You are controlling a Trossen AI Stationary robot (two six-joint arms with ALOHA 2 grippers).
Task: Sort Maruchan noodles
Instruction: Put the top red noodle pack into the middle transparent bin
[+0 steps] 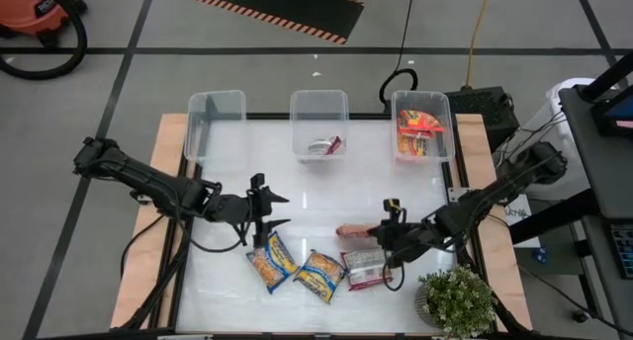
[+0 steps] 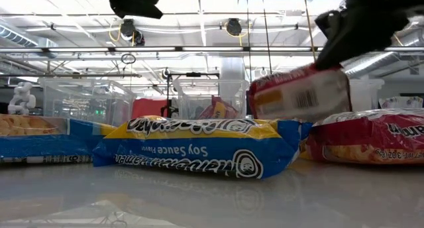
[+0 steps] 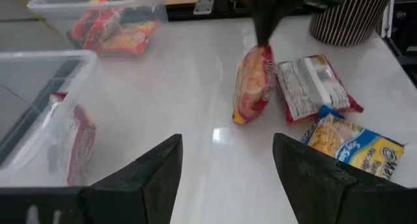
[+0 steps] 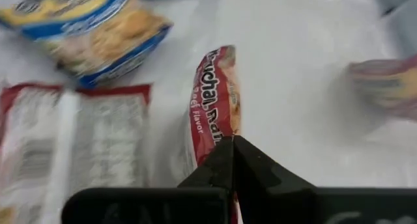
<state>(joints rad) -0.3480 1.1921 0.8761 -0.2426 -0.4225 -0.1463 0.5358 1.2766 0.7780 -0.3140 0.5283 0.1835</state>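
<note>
The white tabletop (image 1: 316, 192) sits on a grey floor with black lines; a striped mat and an orange vacuum (image 1: 35, 9) lie beyond it. Only the low view shows the room's ceiling pipes and lamps.

Three clear bins stand in a row at the tabletop's far edge. The left bin (image 1: 215, 123) looks empty, the middle bin (image 1: 318, 125) holds a maroon packet (image 1: 324, 145), and the right bin (image 1: 423, 127) holds orange-red packets (image 1: 419, 130). A potted plant (image 1: 457, 302) stands at the near right corner.

Near the plant the right gripper (image 1: 389, 231) has its fingers pinched together on the edge of a red packet (image 4: 215, 103), held on edge just above the tabletop; the right wrist view shows the pinch closely. Beside it lies a maroon-and-white packet (image 1: 366, 269) face down, then two blue-and-yellow packets (image 1: 321, 276) (image 1: 272, 263) farther from the plant.

The left gripper (image 1: 265, 213) hangs above the farthest blue packet, fingers (image 3: 146, 178) apart, holding nothing
</note>
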